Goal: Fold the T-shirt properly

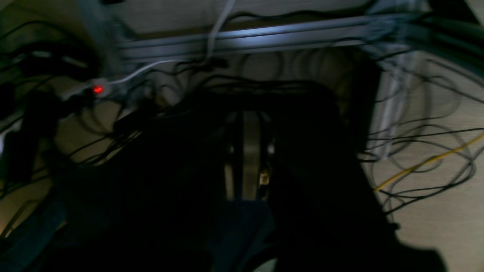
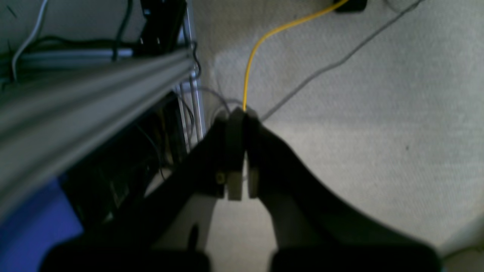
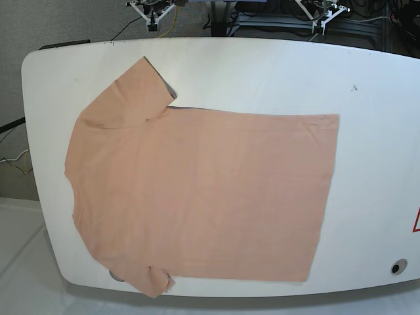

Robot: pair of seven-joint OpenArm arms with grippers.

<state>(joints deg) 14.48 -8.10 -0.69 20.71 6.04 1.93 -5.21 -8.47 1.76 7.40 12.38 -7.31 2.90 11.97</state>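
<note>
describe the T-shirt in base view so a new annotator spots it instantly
Find the white table that fills the base view. Spread flat across its middle lies the T-shirt, collar end toward the view's left, hem toward the right. It is the only cloth there: plain peach, short-sleeved, no print.

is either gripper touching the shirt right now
Apart. The base view shows the T-shirt lying flat on the table with no arm over it; the right gripper hangs shut over carpet and cables.

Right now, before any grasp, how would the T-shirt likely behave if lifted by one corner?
The T-shirt lies flat and thin with soft wrinkles, so it would probably drape limply. It looks light. On the smooth white table it may slide when pushed.
</note>
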